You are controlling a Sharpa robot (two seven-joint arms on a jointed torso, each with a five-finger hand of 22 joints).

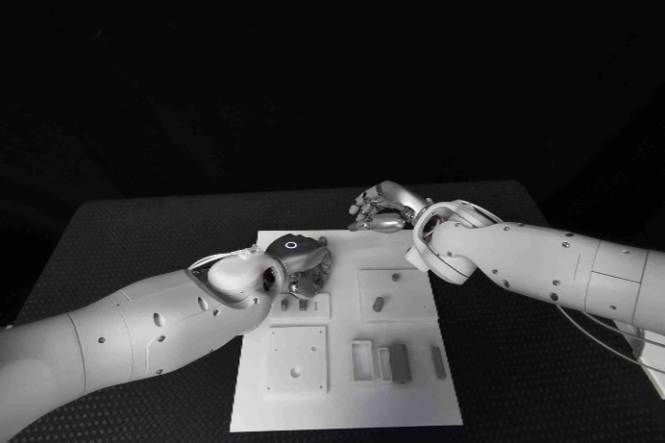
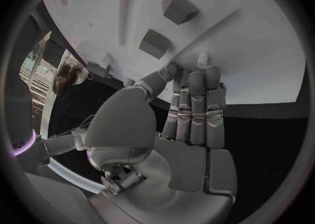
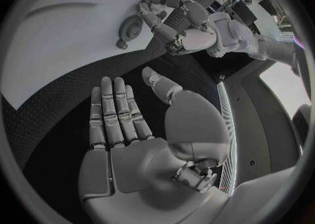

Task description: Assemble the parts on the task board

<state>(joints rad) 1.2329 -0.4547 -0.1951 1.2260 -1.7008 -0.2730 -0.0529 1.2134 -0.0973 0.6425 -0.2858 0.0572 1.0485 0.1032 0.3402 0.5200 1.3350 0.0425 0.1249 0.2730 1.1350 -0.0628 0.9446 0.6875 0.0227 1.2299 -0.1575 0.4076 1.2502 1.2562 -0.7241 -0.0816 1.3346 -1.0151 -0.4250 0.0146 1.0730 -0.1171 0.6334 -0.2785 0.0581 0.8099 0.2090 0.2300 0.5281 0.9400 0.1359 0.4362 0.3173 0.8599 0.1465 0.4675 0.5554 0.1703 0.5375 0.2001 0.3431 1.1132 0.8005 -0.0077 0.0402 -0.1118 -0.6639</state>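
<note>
The white task board lies in the middle of the black table. My left hand hovers over its far left part, fingers curled in toward the thumb and tips touching the board, holding nothing. Two small grey block parts stand on the board just beyond those fingers. My right hand is over the black table past the board's far edge, flat and empty. From the right wrist, my left hand appears beside a round grey part.
More small grey parts stand on the board: a pair near my left hand and others to the right. Long grey pieces in slots lie near the board's front right. Black table surrounds the board.
</note>
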